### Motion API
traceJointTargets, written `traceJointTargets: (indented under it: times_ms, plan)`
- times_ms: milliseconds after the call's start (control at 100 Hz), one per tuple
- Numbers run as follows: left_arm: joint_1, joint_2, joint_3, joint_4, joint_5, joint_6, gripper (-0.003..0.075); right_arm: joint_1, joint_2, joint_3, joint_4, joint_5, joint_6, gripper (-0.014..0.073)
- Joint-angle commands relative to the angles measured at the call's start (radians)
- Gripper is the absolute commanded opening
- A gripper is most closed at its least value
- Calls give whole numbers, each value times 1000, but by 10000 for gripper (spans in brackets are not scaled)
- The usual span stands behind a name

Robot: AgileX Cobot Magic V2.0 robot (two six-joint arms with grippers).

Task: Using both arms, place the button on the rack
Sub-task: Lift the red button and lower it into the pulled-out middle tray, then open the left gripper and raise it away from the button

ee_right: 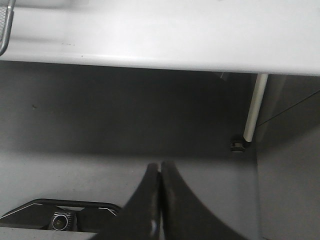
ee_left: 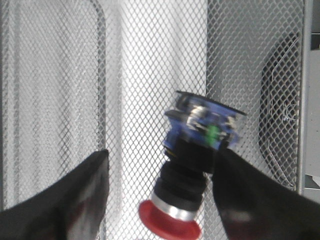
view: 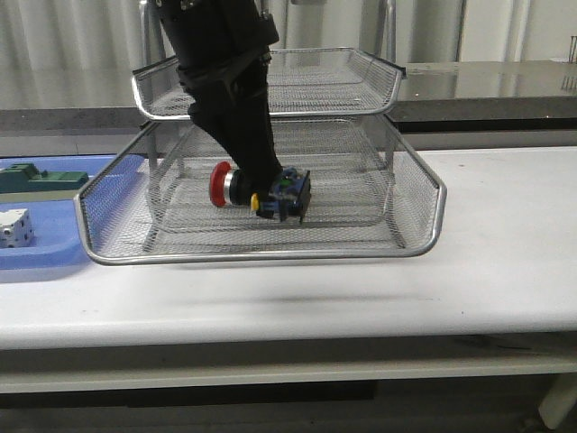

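Button [ee_left: 192,172] lies in the rack [view: 415,244] between my spread left fingers [ee_left: 65,195], delivered; only withdrawing remains, right fingers [ee_right: 150,200] clenched.

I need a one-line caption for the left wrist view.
Open left gripper over the rack mesh, with the button against one jaw.

One button [view: 257,191]; one wire-mesh rack [view: 261,248], two of its tiers visible. One blue tray [view: 41,262] at left frame edge carrying one white cube [view: 13,227] and one green block [view: 41,178]. One arm [view: 230,90] in front view.
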Motion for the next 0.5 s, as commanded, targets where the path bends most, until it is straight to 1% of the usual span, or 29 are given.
traceJointTargets:
  times_ms: [0,220,310,490]
  plan:
    - [-6,-56,-27,-20,-31,-8,472,-2,4,-33,-9,-48,0,-71]
    - [-6,-71,-31,-20,-20,-16,483,-2,4,-33,-9,-48,0,-71]
    - [-6,-100,-31,-20,-16,-38,483,-2,4,-33,-9,-48,0,-71]
    - [-6,-178,-31,-22,26,-40,483,-2,4,-33,-9,-48,0,-71]
